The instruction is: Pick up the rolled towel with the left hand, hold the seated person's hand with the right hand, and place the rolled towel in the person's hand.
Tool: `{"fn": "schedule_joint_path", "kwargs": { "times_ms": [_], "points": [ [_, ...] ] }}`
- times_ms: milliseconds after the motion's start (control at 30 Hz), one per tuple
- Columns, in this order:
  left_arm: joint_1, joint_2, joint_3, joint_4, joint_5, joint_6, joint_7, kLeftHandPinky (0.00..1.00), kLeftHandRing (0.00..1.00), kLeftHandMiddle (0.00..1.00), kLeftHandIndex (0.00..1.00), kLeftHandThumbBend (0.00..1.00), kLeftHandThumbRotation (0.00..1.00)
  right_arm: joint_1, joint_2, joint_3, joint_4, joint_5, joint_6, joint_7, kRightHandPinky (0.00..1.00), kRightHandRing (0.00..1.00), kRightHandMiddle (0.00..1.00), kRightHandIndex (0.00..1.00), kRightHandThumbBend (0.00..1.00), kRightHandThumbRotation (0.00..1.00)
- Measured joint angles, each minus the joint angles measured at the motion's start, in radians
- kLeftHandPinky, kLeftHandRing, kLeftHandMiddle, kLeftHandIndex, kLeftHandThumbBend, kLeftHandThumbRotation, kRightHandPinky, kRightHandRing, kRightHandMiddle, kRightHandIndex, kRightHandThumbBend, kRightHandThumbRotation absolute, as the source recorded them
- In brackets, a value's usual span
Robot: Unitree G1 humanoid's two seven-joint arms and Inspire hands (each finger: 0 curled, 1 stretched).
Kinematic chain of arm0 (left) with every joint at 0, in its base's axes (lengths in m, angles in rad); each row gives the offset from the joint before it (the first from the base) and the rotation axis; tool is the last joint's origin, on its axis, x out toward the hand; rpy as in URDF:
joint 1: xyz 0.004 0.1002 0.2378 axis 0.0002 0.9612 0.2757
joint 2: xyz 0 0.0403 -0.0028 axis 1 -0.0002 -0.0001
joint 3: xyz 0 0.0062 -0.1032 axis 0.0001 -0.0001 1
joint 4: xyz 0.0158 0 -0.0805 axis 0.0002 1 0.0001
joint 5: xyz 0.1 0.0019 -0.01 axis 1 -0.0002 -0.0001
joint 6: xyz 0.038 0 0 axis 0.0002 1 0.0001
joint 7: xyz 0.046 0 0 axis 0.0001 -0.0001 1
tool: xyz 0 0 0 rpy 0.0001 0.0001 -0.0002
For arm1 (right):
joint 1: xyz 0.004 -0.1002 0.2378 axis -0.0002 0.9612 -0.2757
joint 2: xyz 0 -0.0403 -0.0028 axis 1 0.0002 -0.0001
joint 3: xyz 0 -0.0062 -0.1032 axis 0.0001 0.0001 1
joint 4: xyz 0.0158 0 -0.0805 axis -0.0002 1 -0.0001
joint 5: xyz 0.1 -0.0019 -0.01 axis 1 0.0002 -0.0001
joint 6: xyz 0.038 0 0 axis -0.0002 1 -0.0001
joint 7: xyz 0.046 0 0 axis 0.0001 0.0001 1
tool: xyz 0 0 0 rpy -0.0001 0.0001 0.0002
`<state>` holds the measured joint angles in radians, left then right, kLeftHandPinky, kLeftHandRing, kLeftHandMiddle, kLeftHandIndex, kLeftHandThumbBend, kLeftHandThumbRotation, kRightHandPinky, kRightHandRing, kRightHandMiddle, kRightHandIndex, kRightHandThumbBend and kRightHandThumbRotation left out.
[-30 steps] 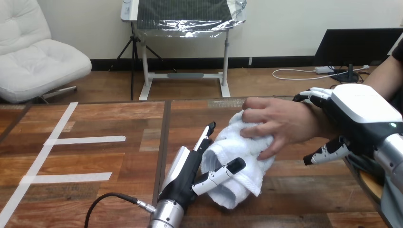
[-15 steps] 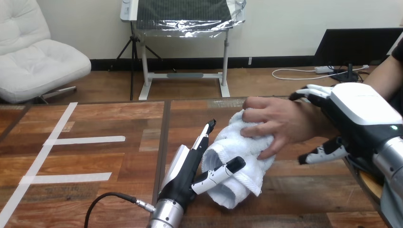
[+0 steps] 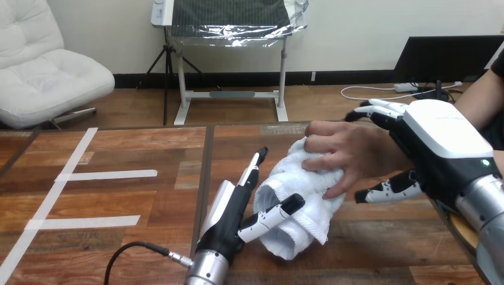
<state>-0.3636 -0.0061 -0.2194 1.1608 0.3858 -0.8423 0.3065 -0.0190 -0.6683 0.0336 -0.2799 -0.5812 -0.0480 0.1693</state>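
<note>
The white rolled towel lies on the wooden table right of centre. The person's hand rests palm-down on its far end, fingers curled over the roll. My left hand lies along the towel's left side, open, with straight fingers pointing away and its thumb laid across the towel's near end. My right hand hovers over the person's wrist, open: its fingers reach past the far side and its thumb sits on the near side, neither closed on the wrist.
White tape strips mark the table's left half. A black cable runs from my left wrist along the near edge. A dark seam splits the tabletop just left of my left hand.
My right hand has slid left along the person's forearm, closer to their hand, with its thumb now under the wrist. The towel, the person's hand and my left hand have barely moved.
</note>
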Motion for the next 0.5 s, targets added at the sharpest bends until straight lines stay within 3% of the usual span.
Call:
{"fn": "schedule_joint_path", "kwargs": {
  "times_ms": [167,500],
  "points": [
    [0.030,-0.015,0.020,-0.016,-0.035,-0.040,0.024,0.98,0.99,1.00,1.00,0.96,0.90,0.027,0.039,-0.007,-0.028,0.014,-0.017,-0.041,0.74,0.85,0.87,0.76,0.83,0.00],
    [0.090,-0.050,0.055,-0.043,-0.066,-0.144,0.124,0.92,0.94,0.97,0.98,0.82,0.99,0.083,0.157,-0.007,-0.070,0.017,-0.063,-0.160,0.65,0.80,0.85,0.73,0.65,0.00]
  ]
}}
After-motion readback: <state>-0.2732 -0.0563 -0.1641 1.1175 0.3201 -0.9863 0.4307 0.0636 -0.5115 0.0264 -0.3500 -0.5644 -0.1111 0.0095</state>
